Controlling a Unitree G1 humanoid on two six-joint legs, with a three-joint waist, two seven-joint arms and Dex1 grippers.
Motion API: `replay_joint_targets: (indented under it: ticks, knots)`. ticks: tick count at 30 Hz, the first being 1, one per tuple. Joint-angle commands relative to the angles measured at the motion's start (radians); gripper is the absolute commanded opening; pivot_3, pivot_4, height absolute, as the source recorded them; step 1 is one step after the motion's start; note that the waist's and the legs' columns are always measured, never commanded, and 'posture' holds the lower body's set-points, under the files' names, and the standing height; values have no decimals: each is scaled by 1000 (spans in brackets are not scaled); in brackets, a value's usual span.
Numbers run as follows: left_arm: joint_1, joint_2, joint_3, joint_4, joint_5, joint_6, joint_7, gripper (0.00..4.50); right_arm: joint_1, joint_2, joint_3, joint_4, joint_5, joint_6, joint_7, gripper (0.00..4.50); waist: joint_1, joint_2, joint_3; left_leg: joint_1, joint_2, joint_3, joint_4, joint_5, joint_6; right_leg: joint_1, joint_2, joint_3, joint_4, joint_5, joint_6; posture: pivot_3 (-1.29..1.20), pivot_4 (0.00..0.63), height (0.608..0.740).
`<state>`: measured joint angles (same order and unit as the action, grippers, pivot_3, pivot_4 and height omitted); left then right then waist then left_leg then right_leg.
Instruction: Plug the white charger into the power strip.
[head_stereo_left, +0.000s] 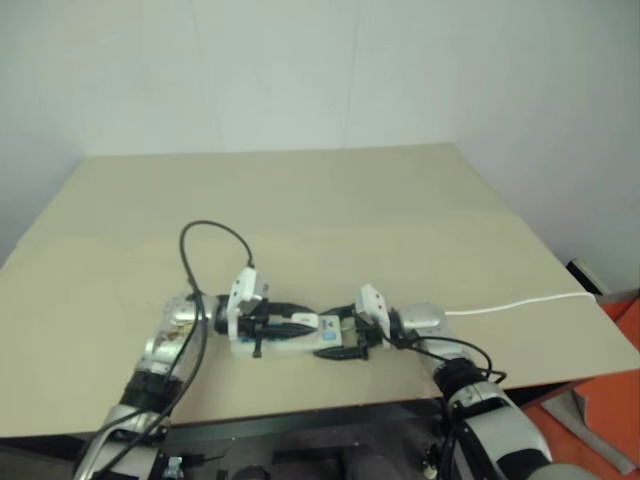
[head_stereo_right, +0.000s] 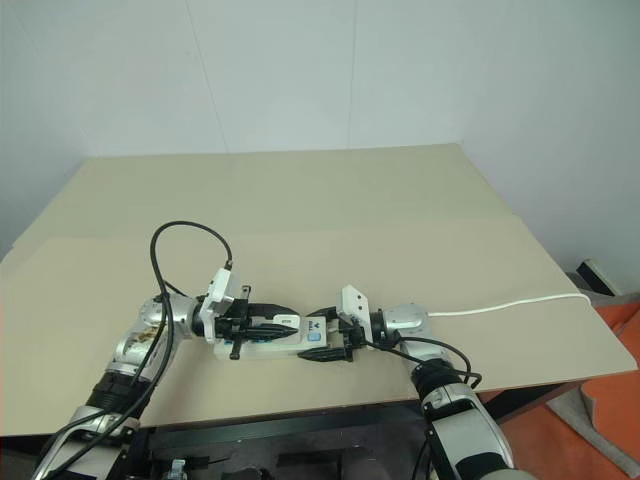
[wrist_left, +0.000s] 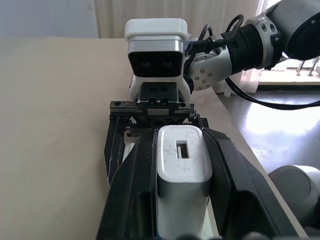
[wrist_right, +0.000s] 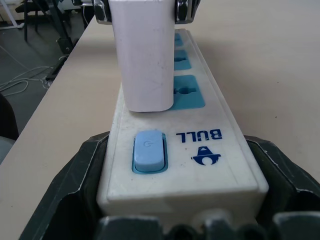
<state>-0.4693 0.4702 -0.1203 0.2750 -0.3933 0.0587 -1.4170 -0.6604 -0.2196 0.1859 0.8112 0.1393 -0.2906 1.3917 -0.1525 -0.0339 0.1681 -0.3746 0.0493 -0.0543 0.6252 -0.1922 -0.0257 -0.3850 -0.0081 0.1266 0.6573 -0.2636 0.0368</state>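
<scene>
Pretty close to done: left gripper (wrist_left: 182, 200) pinches the white charger (wrist_left: 183, 165) right over the power strip (wrist_right: 200, 145), which the right gripper (wrist_right: 182, 195) clamps on the table (head_stereo_left: 300, 200), though seating probably isn't finished.

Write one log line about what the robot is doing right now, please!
left gripper: shut on white charger | right gripper: shut on power strip | charger: over strip near blue switch, seating unclear

Table (head_stereo_left: 330, 200): plain tan top; power strip (head_stereo_right: 268, 345) flat near front edge, thin white cord (head_stereo_left: 520, 303) from strip twd table's right edge.
</scene>
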Motion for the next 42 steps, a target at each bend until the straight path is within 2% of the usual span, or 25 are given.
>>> replay_joint_targets:
  ticks: [1, 25, 36, 37, 42]
  knots:
    - [39, 21, -3, 45, 38, -12, 12, 1009, 32, 4, 17, 24, -16, 38, -1, 3437, 0, 0, 0, 0, 0, 0, 0, 0, 0, 0, 0, 0, 0, 0, 0, 0, 150, 740]
    - [43, 20, -57, 122, 81, -90, 7, 1009, 34, 4, 14, 11, -20, 48, -3, 3437, 2, 0, -3, 1, 0, 0, -1, 0, 0, 1, 0, 0, -1, -1, -1, 0, 150, 740]
    - [28, 20, -53, 130, 70, -64, 30, 1009, 36, 3, 12, 6, -20, 54, -2, 3437, 6, 0, -5, 1, 0, 0, -1, 0, 0, 1, 0, 0, -1, -3, -5, 0, 150, 740]
    - [26, 23, -55, 127, 67, -50, 25, 1741, 36, 3, 11, 6, -20, 54, -3, 3437, 5, 1, -6, 1, 0, 0, -1, 0, 0, 1, 0, 0, -1, -3, -5, 0, 150, 740]
    - [9, 21, -29, 92, 21, 30, 8, 3266, 37, 7, 9, -2, -15, 66, -7, 3437, 3, 1, -6, 1, 0, 0, -3, 0, 0, -1, 0, 1, -1, -2, -4, 0, 150, 740]
